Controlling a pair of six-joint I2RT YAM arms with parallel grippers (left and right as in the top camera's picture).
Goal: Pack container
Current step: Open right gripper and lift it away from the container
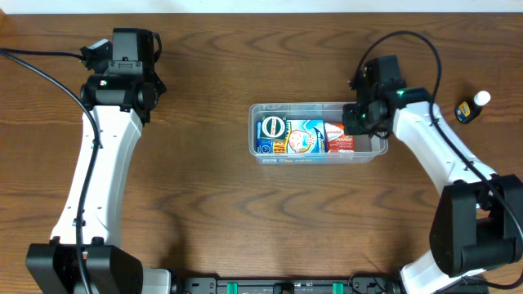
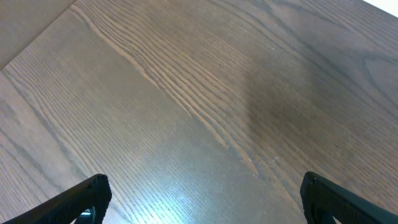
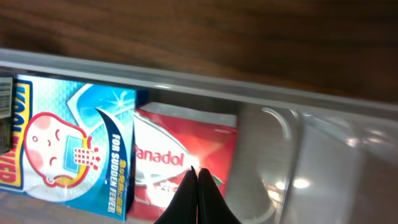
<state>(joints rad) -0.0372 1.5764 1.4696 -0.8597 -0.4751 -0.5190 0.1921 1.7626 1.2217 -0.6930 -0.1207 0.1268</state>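
The clear plastic container [image 1: 260, 155] sits in the middle of the table and also shows in the right wrist view [image 3: 186, 84]. Inside lie a dark green carton with a round label [image 1: 272, 129], a light blue fever-patch box [image 1: 306, 136] [image 3: 68, 140] and a red Panadol box [image 1: 338, 139] [image 3: 180, 152]. My right gripper [image 1: 359, 121] [image 3: 198, 171] is shut and empty, its tips just over the red box at the container's right end. My left gripper [image 1: 127, 69] [image 2: 202, 199] is open and empty over bare table at the far left.
A small dark bottle with a white cap and yellow label [image 1: 471, 106] lies at the far right. Black cables run from both arms. The right end of the container [image 3: 323, 168] holds no box.
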